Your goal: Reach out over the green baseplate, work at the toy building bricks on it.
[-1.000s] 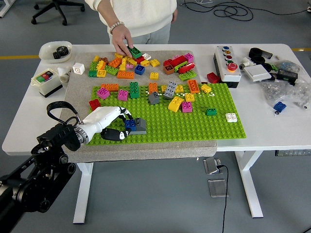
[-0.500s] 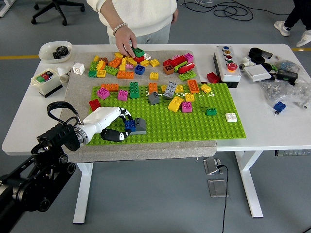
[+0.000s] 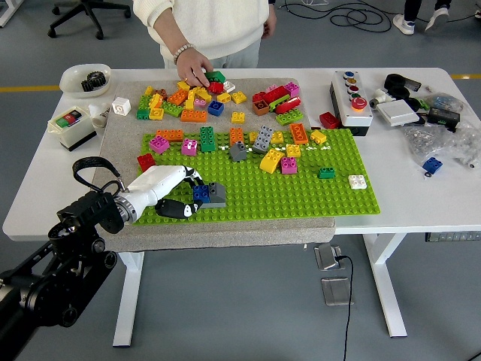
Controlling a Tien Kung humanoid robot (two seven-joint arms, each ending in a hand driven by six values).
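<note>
Fingers (image 3: 192,197) of the left hand (image 3: 161,189) sit curled around a blue brick (image 3: 201,193) with a grey brick (image 3: 216,195) touching its right side, low on the left of the green baseplate (image 3: 301,199); the thumb lies below along the plate's near edge. Across the last second this hand has not shifted at all, so the grip looks settled and I judge the robot is pressing or holding, not travelling. What has changed is at the top of the frame: the person's hand (image 3: 194,74) has slid a little to the right across the loose pile (image 3: 188,98), now resting by a green brick (image 3: 216,77). The baseplate itself is a bright studded sheet on a grey mat (image 3: 120,128) at centre frame, with a row of mixed bricks (image 3: 248,141) along its upper part and a white brick (image 3: 358,181) toward its right. No right arm shows over the counter (image 3: 421,203).
</note>
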